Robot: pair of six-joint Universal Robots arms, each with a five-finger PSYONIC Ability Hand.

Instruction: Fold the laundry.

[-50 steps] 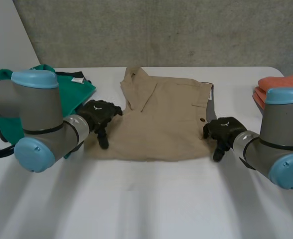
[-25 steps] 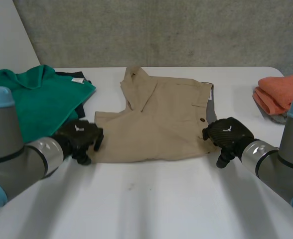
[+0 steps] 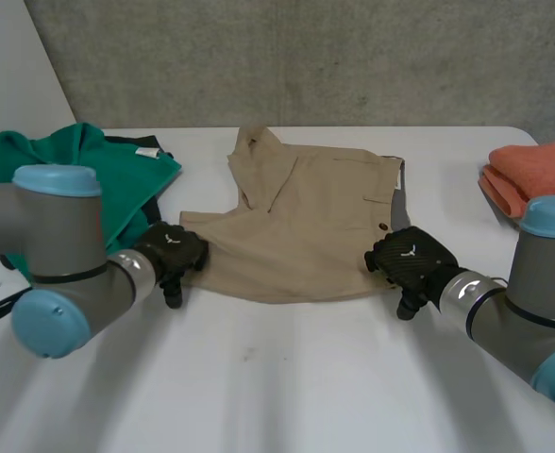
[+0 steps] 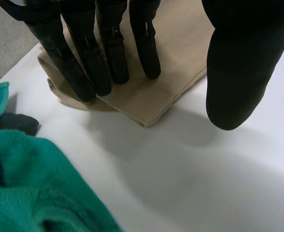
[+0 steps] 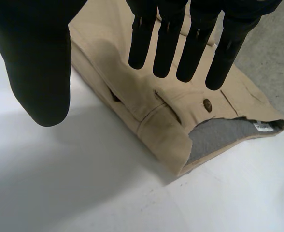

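Left hand, spread, rests on the shorts' hem corner; right hand, spread, over their waistband. Likely poised to fold.

Left arm covers the near side of the green terry towel, and a dark garment at its edge barely peeks out. The folded orange cloth runs off frame, partly behind the right arm.

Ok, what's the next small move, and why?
Probably close both hands into a pinch: the left hand and right hand are open, straight fingers at the beige shorts' near corners, thumbs beyond the edge above the table, gripping nothing yet.
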